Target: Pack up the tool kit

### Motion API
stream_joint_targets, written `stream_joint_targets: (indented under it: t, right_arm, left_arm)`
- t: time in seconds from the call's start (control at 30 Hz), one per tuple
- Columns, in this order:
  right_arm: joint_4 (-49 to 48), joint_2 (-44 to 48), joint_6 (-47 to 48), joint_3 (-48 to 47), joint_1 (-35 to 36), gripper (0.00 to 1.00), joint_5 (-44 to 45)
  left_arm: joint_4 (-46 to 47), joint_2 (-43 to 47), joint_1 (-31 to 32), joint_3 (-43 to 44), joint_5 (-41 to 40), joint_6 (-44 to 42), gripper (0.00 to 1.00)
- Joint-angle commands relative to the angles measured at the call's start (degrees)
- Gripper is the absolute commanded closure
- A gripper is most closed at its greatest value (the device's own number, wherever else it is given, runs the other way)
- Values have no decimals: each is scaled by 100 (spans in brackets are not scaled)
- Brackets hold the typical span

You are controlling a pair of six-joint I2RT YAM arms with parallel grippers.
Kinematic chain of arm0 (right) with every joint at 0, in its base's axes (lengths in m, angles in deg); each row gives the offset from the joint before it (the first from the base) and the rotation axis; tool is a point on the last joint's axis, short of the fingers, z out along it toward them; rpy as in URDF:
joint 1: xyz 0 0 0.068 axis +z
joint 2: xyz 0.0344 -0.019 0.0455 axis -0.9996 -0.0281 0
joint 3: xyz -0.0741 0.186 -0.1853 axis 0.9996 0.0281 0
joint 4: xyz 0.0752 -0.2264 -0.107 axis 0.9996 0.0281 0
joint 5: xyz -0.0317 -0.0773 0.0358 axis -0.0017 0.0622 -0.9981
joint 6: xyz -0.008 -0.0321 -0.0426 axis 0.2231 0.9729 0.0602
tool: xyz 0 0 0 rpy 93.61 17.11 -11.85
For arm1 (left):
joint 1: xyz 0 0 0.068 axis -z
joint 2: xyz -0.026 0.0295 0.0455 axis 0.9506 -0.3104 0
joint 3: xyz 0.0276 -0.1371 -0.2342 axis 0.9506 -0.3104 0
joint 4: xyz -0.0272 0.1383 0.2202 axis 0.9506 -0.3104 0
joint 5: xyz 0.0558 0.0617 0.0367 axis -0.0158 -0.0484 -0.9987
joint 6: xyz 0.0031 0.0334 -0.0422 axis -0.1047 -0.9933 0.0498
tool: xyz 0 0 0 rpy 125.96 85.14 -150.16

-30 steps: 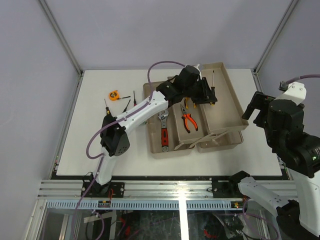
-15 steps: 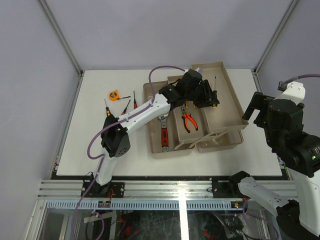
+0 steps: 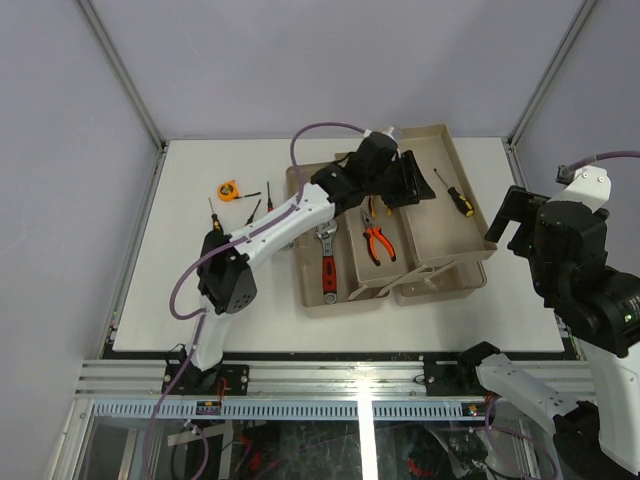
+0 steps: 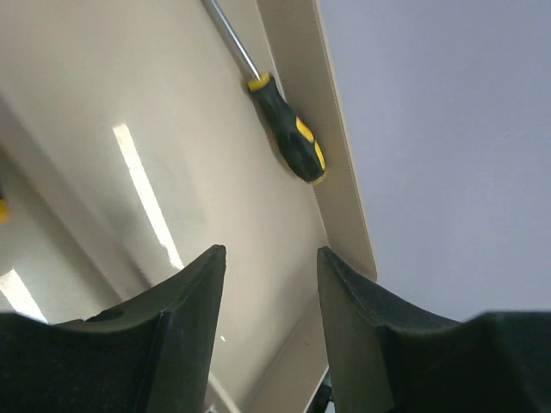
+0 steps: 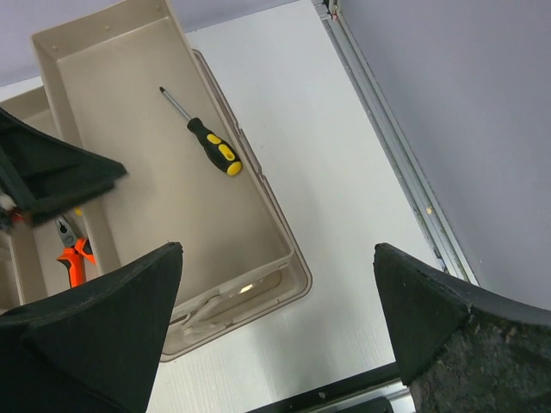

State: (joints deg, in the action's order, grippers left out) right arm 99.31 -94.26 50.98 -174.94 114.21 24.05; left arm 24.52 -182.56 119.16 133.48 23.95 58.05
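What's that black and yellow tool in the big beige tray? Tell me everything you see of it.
It is a screwdriver with a thin bare metal shaft and a chunky black handle with yellow patches, plastic or rubber by its look. It lies flat and slantwise on the floor of the beige tray, alone in that compartment, handle end against the side wall. Nothing else touches it.
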Motion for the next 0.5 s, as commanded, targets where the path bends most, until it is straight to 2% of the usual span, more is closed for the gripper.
stream_joint_targets:
  t: [0.0, 0.1, 0.23, 0.37, 0.47]
  right_arm:
    - [-58, 118, -122, 136, -13, 1, 130]
    - [-149, 97, -79, 247, -12, 1, 65]
    - [-434, -96, 67, 413, -14, 1, -118]
    - [-900, -401, 160, 573, -13, 0, -502]
    - [-1166, -691, 180, 563, -8, 1, -783]
  left_arm:
    - [228, 719, -787, 319, -297, -711, 54]
    - [96, 1110, -1659, 296, -332, -1220, 48]
    - [-374, 1397, -3212, 89, 24, -2083, 46]
    - [-1548, 1152, -4369, -72, 358, -3792, 44]
    - [-2528, 799, -4768, -396, 321, -4735, 41]
